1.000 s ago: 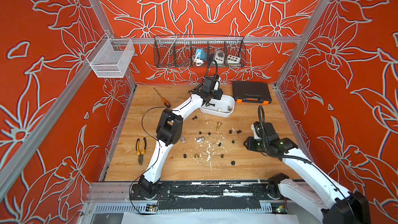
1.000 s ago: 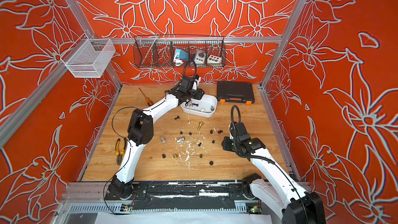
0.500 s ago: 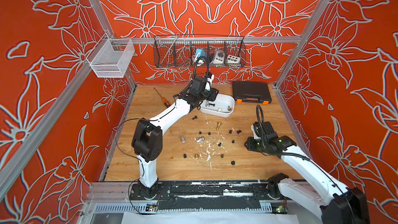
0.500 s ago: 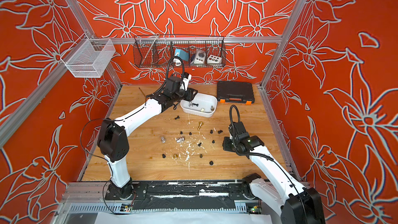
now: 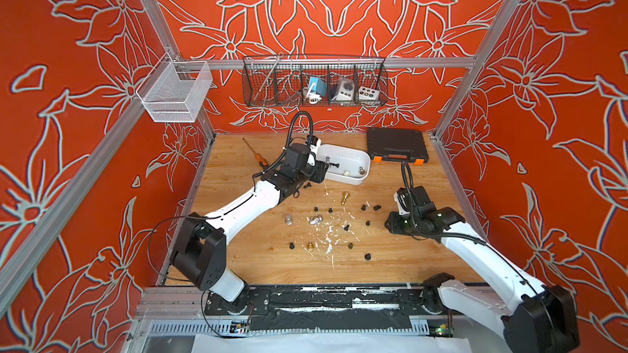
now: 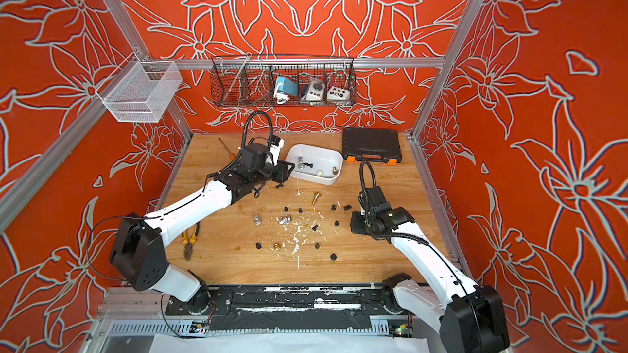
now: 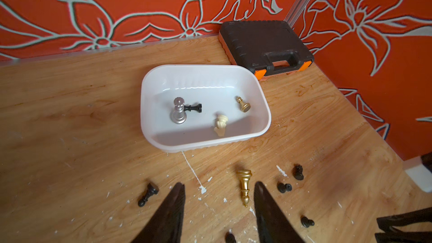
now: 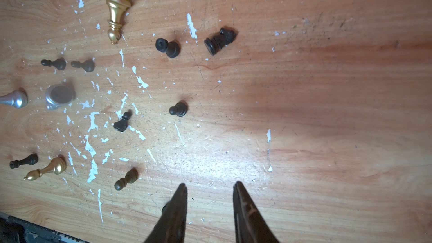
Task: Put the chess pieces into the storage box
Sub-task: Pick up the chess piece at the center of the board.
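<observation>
My left hand (image 7: pixel 219 184), apart and empty, is well clear of the gold piece (image 5: pixel 345 198) at the box's (image 5: pixel 348 179) six o'clock.

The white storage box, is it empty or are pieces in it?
Not empty: the storage box holds four, a silver piece, a black pawn, a cream piece and a gold pawn.

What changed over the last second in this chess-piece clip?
The left gripper pulled back from over the storage box toward the robot's left; its jaws are apart and empty. The right gripper, the box and the loose chess pieces on the table stayed put.
</observation>
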Controlling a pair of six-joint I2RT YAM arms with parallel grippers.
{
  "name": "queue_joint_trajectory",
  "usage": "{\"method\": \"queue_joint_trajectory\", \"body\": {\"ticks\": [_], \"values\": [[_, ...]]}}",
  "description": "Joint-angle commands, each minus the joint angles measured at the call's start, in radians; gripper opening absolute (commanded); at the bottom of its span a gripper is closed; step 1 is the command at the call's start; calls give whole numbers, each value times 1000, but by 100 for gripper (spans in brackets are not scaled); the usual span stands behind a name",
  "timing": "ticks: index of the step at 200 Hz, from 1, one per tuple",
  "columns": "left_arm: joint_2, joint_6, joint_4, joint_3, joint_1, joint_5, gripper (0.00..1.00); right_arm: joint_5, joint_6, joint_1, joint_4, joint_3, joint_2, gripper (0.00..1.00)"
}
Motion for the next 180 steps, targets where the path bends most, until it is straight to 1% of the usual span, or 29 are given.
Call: {"method": "queue_joint_trajectory", "body": {"ticks": [1,42,82,132,180], "values": [[-75,-20,5,-79,-3,-35,50,23,-36,4,-20,41,27,35],[-201,-56,-15,-236,0,-55,51,7,-81,6,7,97,132,35],[-288,-80,-19,-327,6,-83,52,4,-118,20,33,142,241,35],[-323,-107,-6,-376,9,-80,52,11,-137,72,52,184,368,34],[-334,-118,4,-400,9,-76,52,23,-157,105,52,220,456,33]]}}
